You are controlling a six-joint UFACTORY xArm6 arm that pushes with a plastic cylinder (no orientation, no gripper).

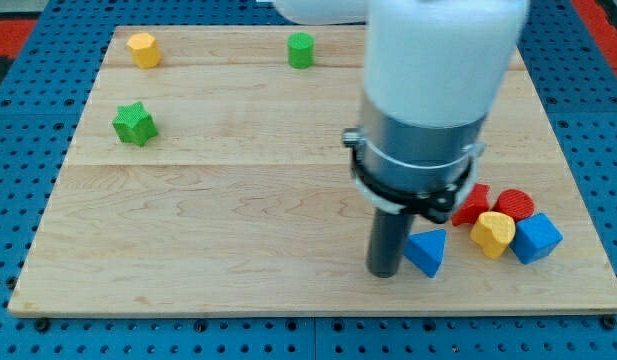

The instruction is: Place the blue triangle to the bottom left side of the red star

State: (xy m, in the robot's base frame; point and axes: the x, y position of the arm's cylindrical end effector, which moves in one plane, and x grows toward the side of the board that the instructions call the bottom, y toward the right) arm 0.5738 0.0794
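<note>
The blue triangle (427, 250) lies near the view's bottom right of the wooden board (238, 220). My tip (385, 272) stands right beside it on its left, touching or nearly touching. The red star (472, 205) sits up and to the right of the triangle, partly hidden behind the arm's body. The triangle is to the star's lower left with a small gap between them.
A yellow block (493, 233), a red cylinder (515, 205) and a blue cube (536, 238) cluster right of the red star. A green star (134, 123), a yellow block (142, 48) and a green cylinder (301, 50) are at the top left.
</note>
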